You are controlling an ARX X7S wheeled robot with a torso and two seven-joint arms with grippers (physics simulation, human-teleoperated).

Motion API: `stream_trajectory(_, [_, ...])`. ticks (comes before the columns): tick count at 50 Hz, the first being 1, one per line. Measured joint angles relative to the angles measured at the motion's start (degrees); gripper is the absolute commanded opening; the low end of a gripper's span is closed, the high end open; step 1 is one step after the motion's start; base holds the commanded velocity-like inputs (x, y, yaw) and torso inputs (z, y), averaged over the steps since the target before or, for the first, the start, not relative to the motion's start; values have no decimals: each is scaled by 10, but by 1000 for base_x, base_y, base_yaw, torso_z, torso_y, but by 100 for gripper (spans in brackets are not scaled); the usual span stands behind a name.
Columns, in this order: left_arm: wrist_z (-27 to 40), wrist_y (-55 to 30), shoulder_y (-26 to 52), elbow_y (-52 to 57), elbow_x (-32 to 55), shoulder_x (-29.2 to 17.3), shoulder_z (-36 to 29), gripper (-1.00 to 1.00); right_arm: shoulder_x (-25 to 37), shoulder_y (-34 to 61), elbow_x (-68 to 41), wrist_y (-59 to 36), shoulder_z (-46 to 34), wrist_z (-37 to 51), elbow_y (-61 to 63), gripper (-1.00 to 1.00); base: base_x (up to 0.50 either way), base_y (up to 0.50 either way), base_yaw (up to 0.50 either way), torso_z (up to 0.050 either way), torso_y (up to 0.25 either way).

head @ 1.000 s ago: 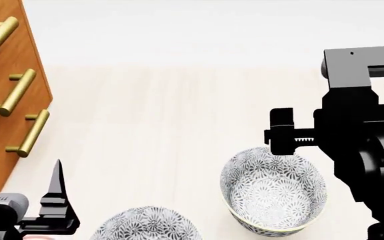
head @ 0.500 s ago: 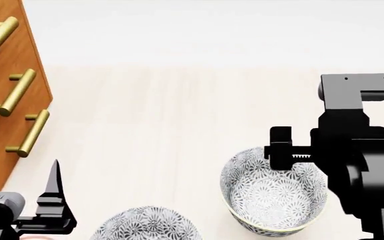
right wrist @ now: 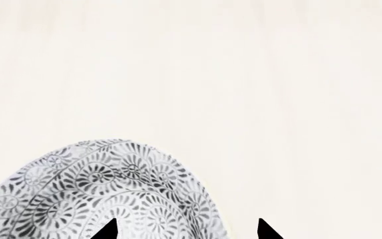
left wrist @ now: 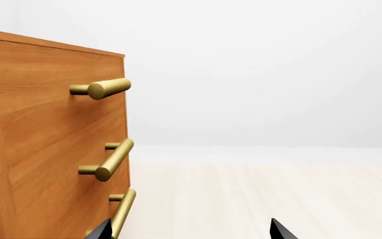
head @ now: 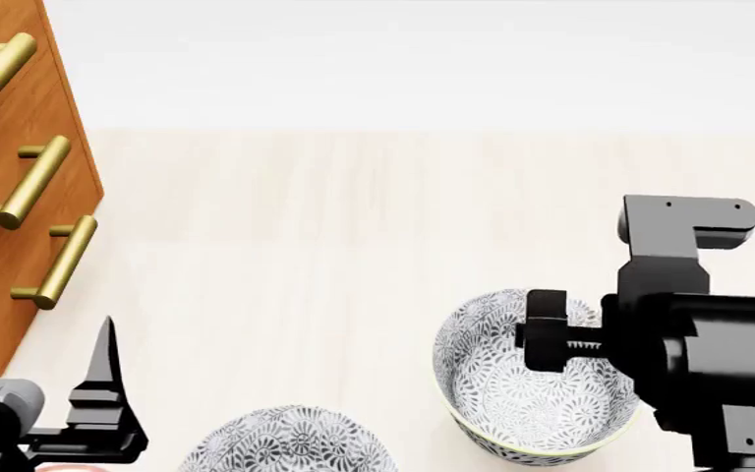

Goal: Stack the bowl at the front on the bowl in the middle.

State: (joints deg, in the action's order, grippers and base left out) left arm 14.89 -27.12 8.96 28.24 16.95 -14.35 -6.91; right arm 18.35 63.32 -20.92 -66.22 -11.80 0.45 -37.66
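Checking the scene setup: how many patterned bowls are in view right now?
2. One bowl sits under the right gripper; another bowl is cut off at the head view's bottom edge, near the left gripper. More may lie out of frame.

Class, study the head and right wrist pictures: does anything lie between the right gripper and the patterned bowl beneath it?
Nothing visible does. The right gripper hangs open directly over the patterned bowl, its fingertips straddling the near rim, with only bare tabletop around. A second bowl sits apart, toward the left gripper.

head overhead, wrists low, head and right wrist sharing bowl [right wrist: 105, 194]
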Motion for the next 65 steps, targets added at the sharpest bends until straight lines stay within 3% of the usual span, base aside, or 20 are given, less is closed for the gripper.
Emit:
stream_trajectory(29, [4, 0, 0, 1, 10, -9, 0, 100, -26, 78, 23, 96, -28, -73, -277, 100, 0, 0, 0, 0, 0])
stream_trajectory(30, [4, 0, 0, 1, 10, -9, 0, 100, -27, 80, 24, 100, -29, -75, -283, -100, 0, 0, 0, 0, 0])
stream_trajectory(49, [6, 2, 0, -1, 13, -14, -3, 100, -21, 71, 7, 99, -29, -49, -267, -100, 1, 0, 1, 0, 0])
stream_trajectory(65, [10, 1, 1, -1, 16, -17, -7, 100, 3, 13, -37, -47, 17, -18, -16, -100, 0, 0, 0, 0, 0])
